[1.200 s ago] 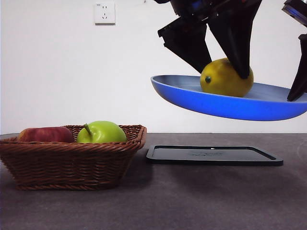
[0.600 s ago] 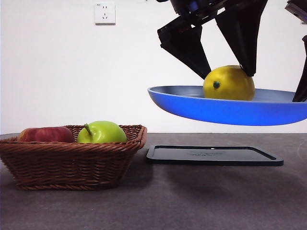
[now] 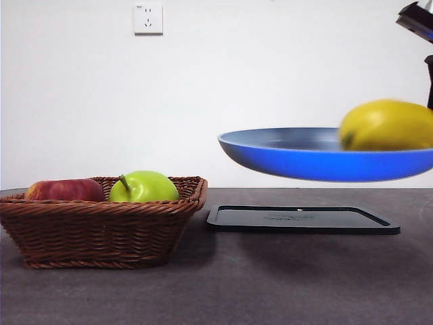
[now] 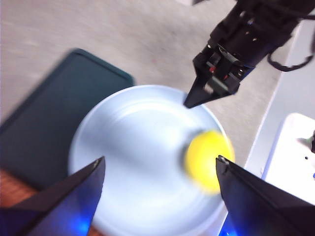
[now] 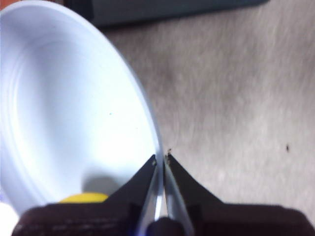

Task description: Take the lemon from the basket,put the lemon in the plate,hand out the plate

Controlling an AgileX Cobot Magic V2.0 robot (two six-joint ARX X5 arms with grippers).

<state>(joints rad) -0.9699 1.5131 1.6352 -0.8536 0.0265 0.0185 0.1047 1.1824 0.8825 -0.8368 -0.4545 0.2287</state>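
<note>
The light blue plate (image 3: 304,157) hangs level in the air above the black tray, and my right gripper (image 5: 161,158) is shut on its rim. The yellow lemon (image 3: 387,125) lies on the plate toward its right end, blurred, close to that held rim. In the left wrist view my left gripper (image 4: 160,160) stands open high over the plate (image 4: 133,162), with nothing between its fingers; the lemon (image 4: 209,160) lies below near one finger. The same view shows the right gripper (image 4: 194,101) at the plate's edge. The wicker basket (image 3: 101,227) stands at the left on the table.
A red apple (image 3: 64,190) and a green apple (image 3: 143,187) lie in the basket. A flat black tray (image 3: 301,220) rests on the table under the plate. A wall socket (image 3: 147,18) is on the white wall behind.
My left gripper has let go of the lemon and risen out of the front view. The lemon has rolled right along the plate. The plate has shifted slightly right.
</note>
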